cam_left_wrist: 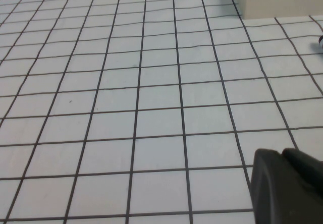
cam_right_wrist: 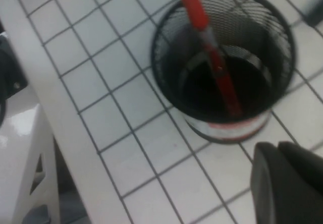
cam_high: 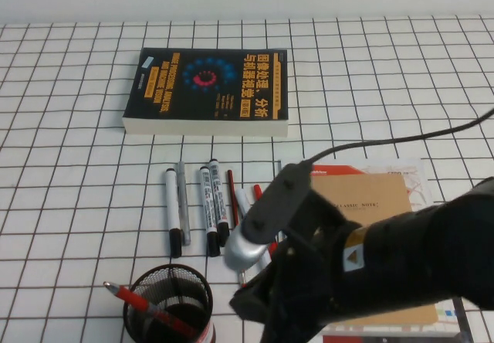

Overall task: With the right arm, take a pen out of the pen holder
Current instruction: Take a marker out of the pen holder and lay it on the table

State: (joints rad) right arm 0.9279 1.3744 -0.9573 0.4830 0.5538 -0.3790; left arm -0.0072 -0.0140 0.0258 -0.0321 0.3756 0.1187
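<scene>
The red pen (cam_high: 147, 307) leans inside the black mesh pen holder (cam_high: 139, 316) at the near edge of the bench (cam_high: 77, 204). The right hand (cam_right_wrist: 282, 183) is closed, just beside the holder and clear of the pen. The left hand (cam_left_wrist: 285, 183) is over the gridded bench; whether it is open or closed cannot be told.

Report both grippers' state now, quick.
Left gripper, over the checked table: cannot be told.
Right gripper, beside the pen holder: fingers closed, holding nothing; the red pen sits in the holder.
</scene>
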